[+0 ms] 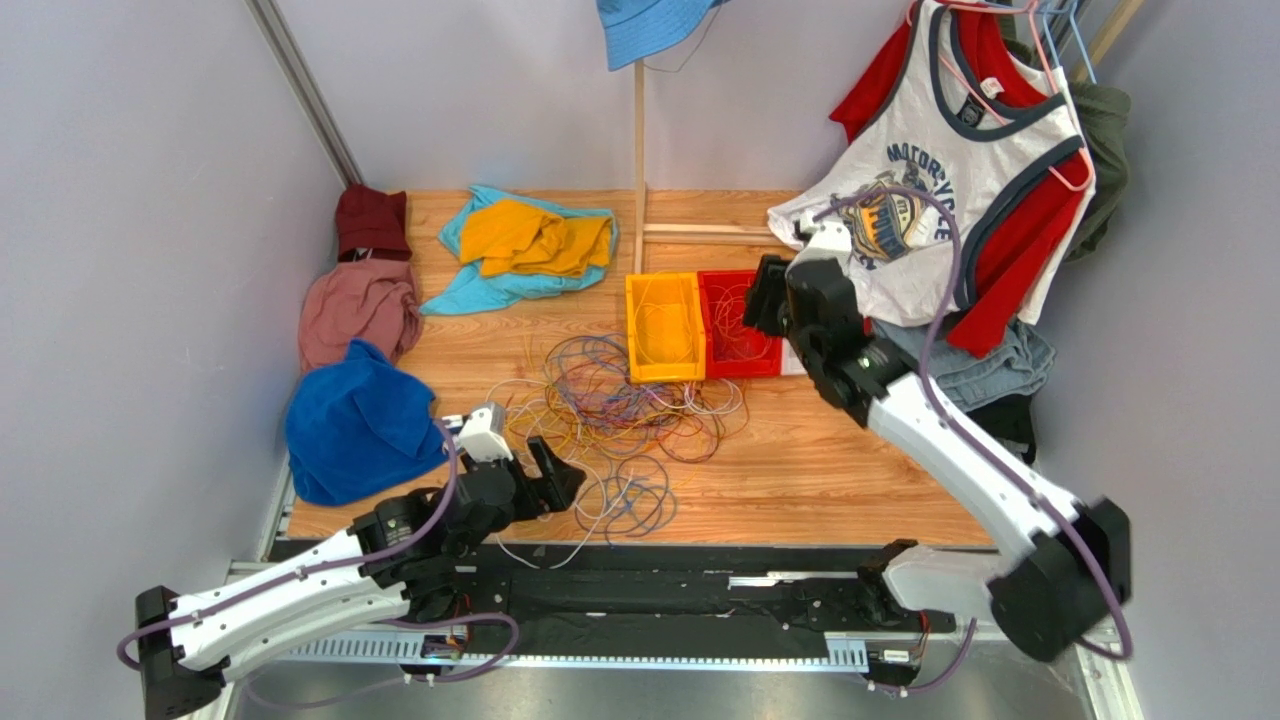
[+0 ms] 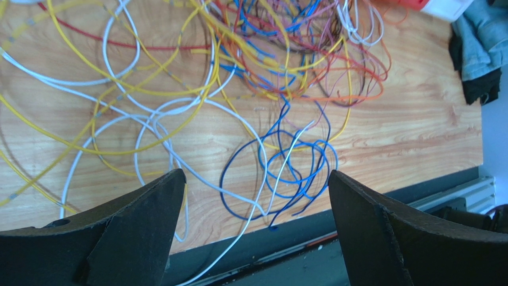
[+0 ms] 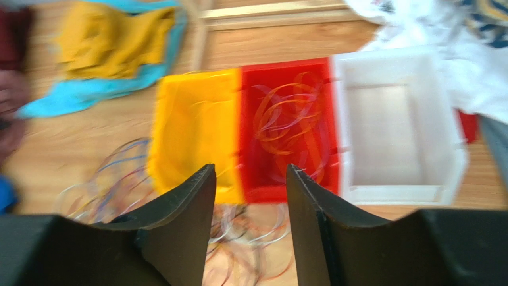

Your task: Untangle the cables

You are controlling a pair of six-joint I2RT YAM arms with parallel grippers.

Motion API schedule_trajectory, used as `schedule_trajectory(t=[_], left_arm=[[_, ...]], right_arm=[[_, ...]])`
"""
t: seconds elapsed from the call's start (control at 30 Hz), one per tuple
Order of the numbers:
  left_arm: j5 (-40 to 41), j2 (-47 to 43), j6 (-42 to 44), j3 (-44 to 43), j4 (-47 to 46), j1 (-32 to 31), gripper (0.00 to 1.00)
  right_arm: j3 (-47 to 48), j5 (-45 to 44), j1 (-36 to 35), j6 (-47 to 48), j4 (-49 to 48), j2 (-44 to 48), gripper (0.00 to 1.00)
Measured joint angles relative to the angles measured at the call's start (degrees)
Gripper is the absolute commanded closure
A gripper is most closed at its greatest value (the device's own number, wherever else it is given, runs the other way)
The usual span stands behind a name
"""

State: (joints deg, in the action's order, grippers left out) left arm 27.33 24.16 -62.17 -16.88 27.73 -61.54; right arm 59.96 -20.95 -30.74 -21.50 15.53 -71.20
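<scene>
My white left arm (image 1: 286, 585) lies low, stretched from the near left toward the tangle of thin coloured cables (image 1: 631, 402). Its black left two-finger gripper (image 1: 559, 477) sits at the tangle's near-left edge, jaws spread wide, empty. My white right arm (image 1: 962, 450) arches in from the near right. Its black right two-finger gripper (image 1: 763, 300) hangs beyond the tangle's far-right side, jaws parted, holding nothing.

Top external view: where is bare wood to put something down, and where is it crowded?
Bare wood lies right of the cables, between the red bin and the near edge. A smaller patch lies between the pink cloth and the yellow bin. The cables crowd the centre.
</scene>
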Motion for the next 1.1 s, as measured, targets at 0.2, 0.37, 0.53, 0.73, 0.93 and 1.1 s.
schedule_trajectory(t=[0.2, 0.37, 0.53, 0.73, 0.93, 1.1], left_arm=[[3.8, 1.9, 1.9, -3.3, 0.8, 0.0, 0.02], [5.5, 12.3, 2.2, -5.0, 0.7, 0.1, 0.03], [7.1, 21.9, 3.7, -10.5, 0.9, 0.4, 0.03], [10.2, 23.7, 4.4, -18.3, 2.3, 0.9, 0.01], [12.8, 16.0, 2.1, -19.2, 12.1, 3.7, 0.01], [13.8, 6.5, -0.4, -18.8, 18.8, 4.2, 0.01]], right_arm=[[-15.6, 4.0, -15.4, -4.2, -3.7, 18.3, 0.55], [-26.4, 4.6, -24.9, -7.5, -3.2, 23.5, 0.55], [-31.1, 5.6, -28.7, -8.7, -2.8, 25.3, 0.51], [-30.6, 9.2, -38.6, -6.0, -8.1, 20.1, 0.38], [-21.0, 6.7, -51.5, 0.6, -11.1, 1.2, 0.34], [-16.2, 5.9, -52.3, 4.0, -16.0, -9.4, 0.34]])
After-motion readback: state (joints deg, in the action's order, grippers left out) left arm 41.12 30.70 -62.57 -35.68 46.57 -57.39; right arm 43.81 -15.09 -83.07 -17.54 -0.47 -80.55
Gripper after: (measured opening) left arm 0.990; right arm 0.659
